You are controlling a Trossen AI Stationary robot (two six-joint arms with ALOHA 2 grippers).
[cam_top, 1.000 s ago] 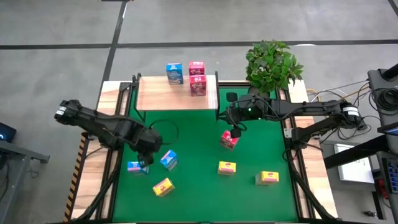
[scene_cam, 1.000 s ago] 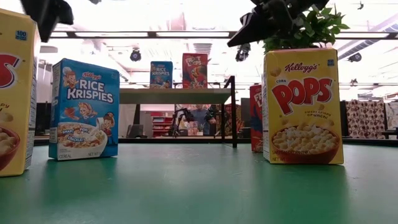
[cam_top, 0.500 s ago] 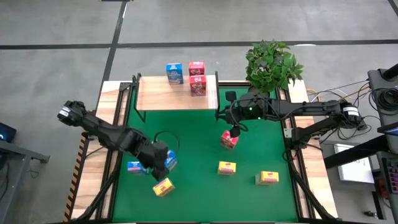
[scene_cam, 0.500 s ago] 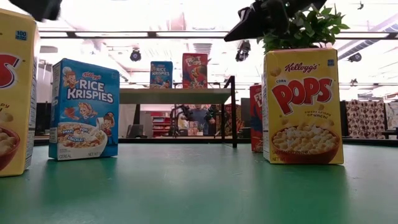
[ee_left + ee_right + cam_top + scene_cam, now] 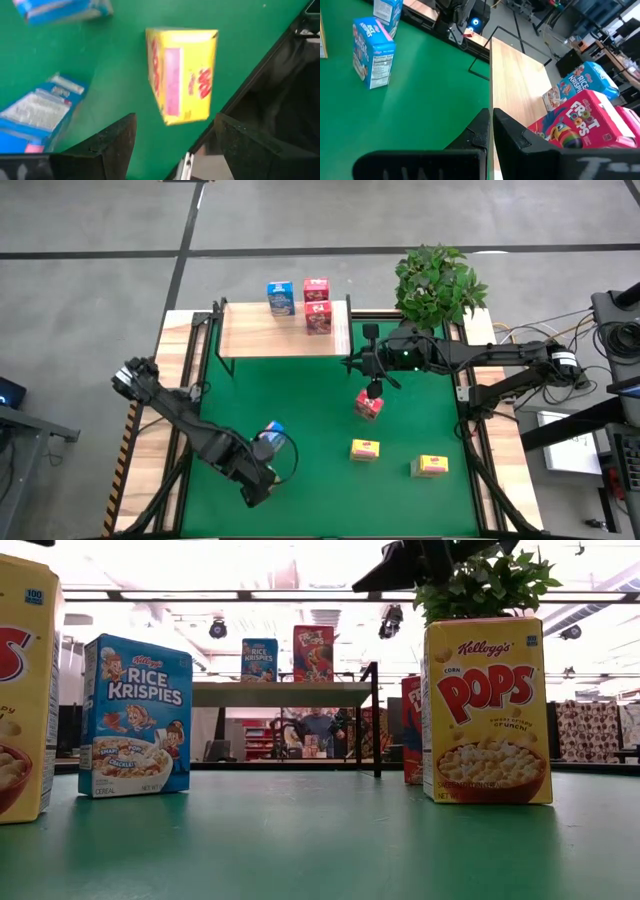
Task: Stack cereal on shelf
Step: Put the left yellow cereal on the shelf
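Your yellow cereal box (image 5: 182,75) lies on the green surface (image 5: 320,400) just ahead of the left tool (image 5: 172,145), whose fingers stand spread with nothing between them. Two blue boxes (image 5: 37,112) sit beside it, a little blurred. The right tool (image 5: 490,130), clenched empty, hangs above a pink-red box (image 5: 368,406), near the shelf (image 5: 270,335).

- Yellow cereal box (image 5: 18,690): cut off by the low view's left edge.
- Pink-red cereal box (image 5: 411,730): largely hidden behind the Corn Pops box (image 5: 487,710).
- Blue cereal box (image 5: 270,432): partly covered by the left arm (image 5: 215,450).
- Left wrist view: motion-blurred throughout.
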